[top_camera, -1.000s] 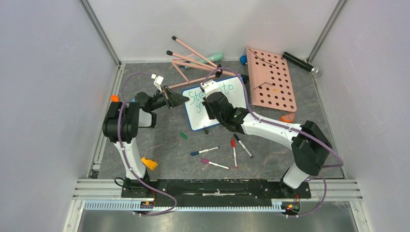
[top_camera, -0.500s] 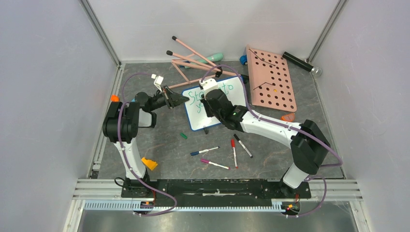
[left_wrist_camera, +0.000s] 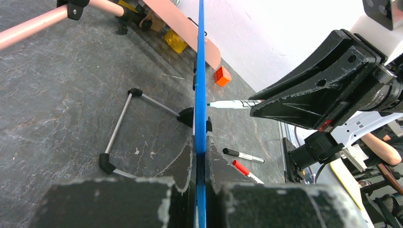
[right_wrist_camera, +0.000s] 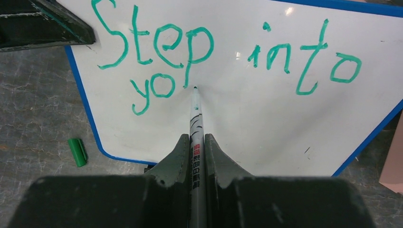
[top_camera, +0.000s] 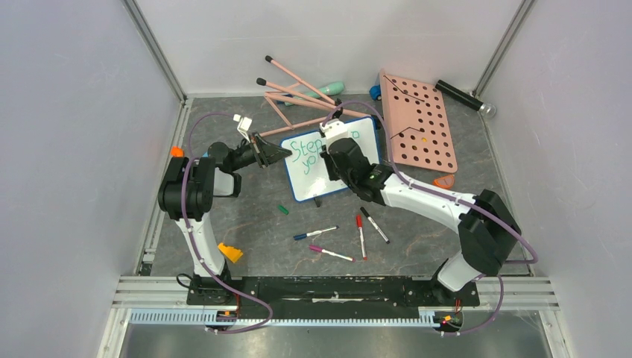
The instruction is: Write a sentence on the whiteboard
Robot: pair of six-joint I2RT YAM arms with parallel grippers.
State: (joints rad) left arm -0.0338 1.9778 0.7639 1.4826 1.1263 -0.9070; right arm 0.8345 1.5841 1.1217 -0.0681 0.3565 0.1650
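Note:
The whiteboard [top_camera: 313,179] with a blue frame stands tilted mid-table; it also shows in the right wrist view [right_wrist_camera: 266,114] and edge-on in the left wrist view [left_wrist_camera: 200,71]. Green writing on it [right_wrist_camera: 157,47] reads "Step into" with "yo" below. My left gripper [top_camera: 277,152] is shut on the board's left edge [left_wrist_camera: 200,156]. My right gripper [top_camera: 337,146] is shut on a green marker [right_wrist_camera: 196,123], its tip on the board just right of "yo". The marker also shows in the left wrist view [left_wrist_camera: 230,103].
A green cap [top_camera: 282,209] lies in front of the board. Blue, pink, red and black markers [top_camera: 361,233] lie nearer the bases. A pink board with holes [top_camera: 417,123] and pink sticks [top_camera: 298,93] lie behind. An orange block [top_camera: 230,253] lies at left.
My right gripper has moved right and away with the marker, uncovering "Step" and "yo". The left gripper and the board have not moved.

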